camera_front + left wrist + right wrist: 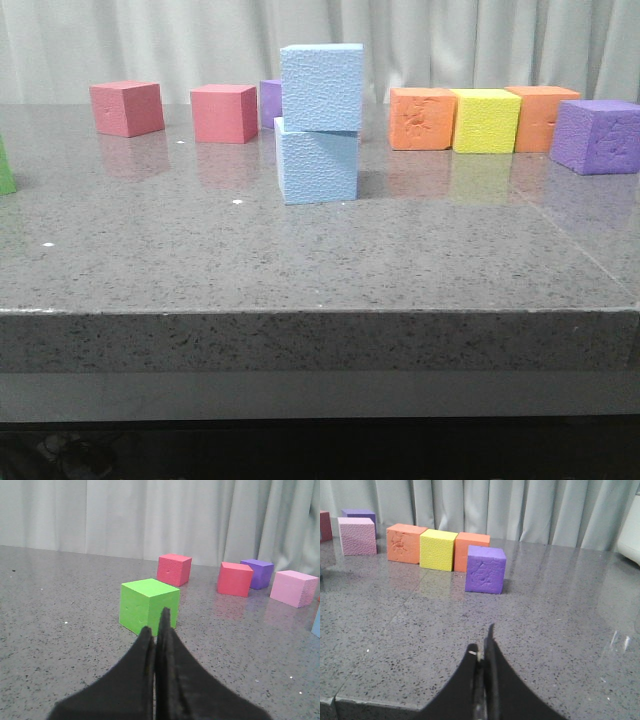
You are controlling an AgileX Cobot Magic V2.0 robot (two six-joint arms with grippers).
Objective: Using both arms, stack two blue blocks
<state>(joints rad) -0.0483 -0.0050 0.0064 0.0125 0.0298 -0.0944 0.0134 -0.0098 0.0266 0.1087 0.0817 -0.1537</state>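
In the front view one pale blue block (pixel 322 87) rests on top of the other blue block (pixel 317 161) at the table's middle, slightly offset to the right. No gripper shows in the front view. In the left wrist view my left gripper (pixel 156 622) is shut and empty, just in front of a green cube (pixel 148 605); a sliver of blue (pixel 316 621) shows at the frame edge. In the right wrist view my right gripper (pixel 482 642) is shut and empty, low over the table near its front edge, well short of a purple cube (pixel 485 570).
Two red cubes (pixel 127 108) (pixel 224 113) and a purple cube (pixel 270 102) stand behind left of the stack. Orange (pixel 422 118), yellow (pixel 485 120), orange (pixel 541 115) and purple (pixel 597 136) cubes stand at right. A pink cube (pixel 294 588) and the green cube's edge (pixel 5 170) show too.
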